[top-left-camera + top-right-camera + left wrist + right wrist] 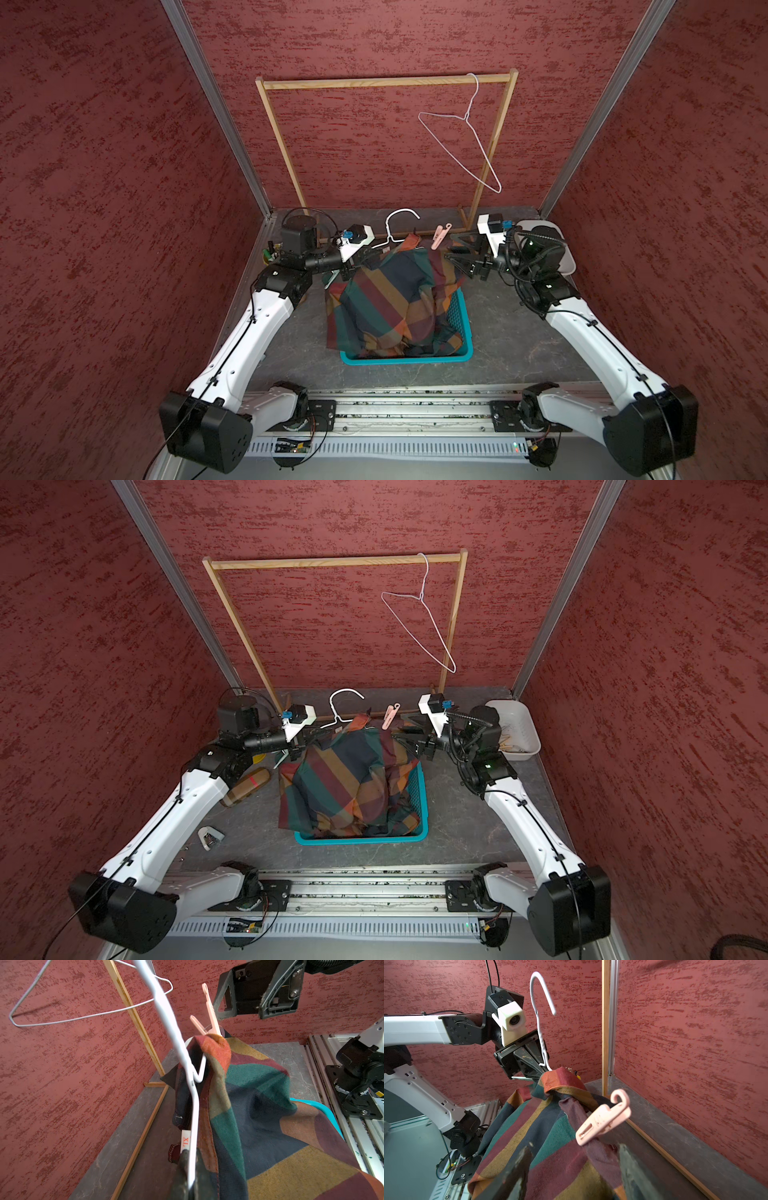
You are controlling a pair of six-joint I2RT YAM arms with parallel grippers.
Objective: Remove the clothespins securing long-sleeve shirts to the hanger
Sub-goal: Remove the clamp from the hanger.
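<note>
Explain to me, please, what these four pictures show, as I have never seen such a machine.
It is a two-armed robot at a table. Two pictures look down from overhead; two come from cameras on the wrists. The left gripper is shut on a white hanger carrying a plaid shirt that sags into a teal basket. The right gripper, open, sits near the pink clothespin clamped on the shirt. An empty hanger hangs on a wooden rack.
</note>
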